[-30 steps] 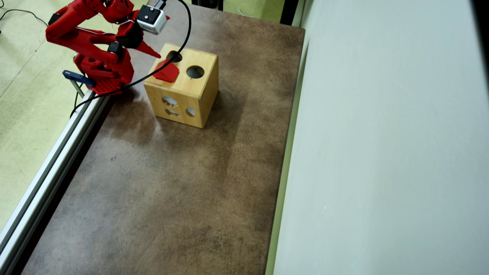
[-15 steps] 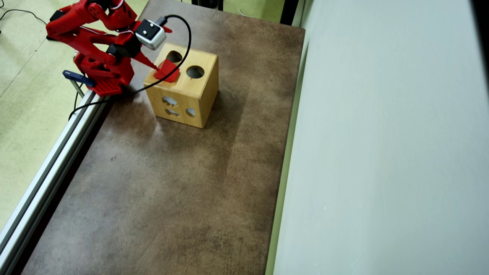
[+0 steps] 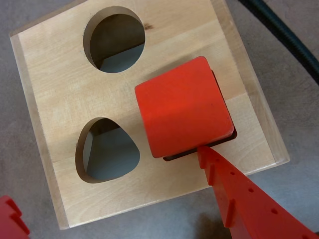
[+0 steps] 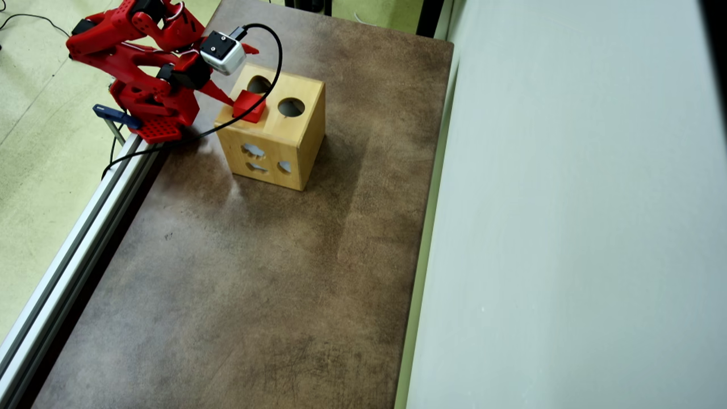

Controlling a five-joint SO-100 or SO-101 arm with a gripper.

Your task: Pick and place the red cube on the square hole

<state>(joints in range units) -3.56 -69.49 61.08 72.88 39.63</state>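
Note:
The red cube (image 3: 182, 107) (image 4: 249, 106) sits tilted in the square hole (image 3: 177, 155) on top of the light wooden box (image 3: 189, 35) (image 4: 309, 136). It covers the hole except for a dark sliver along its lower edge. My gripper (image 3: 104, 174) (image 4: 238, 78) is open. In the wrist view one red finger (image 3: 234, 194) rises from the bottom right with its tip against the cube's lower corner. The other finger (image 3: 7, 216) shows only at the bottom left corner, far from the cube.
The box top also has a round hole (image 3: 117, 40) (image 4: 291, 107) and a rounded heart-like hole (image 3: 107, 149) (image 4: 258, 84). A black cable (image 4: 272, 62) loops over the box. An aluminium rail (image 4: 68, 250) runs along the brown table's left edge, and a pale wall (image 4: 568, 227) stands on the right.
The cube has dropped from lying higher over the box top to sitting lower in the square hole. The arm has swung slightly, bringing the finger tip down beside the cube.

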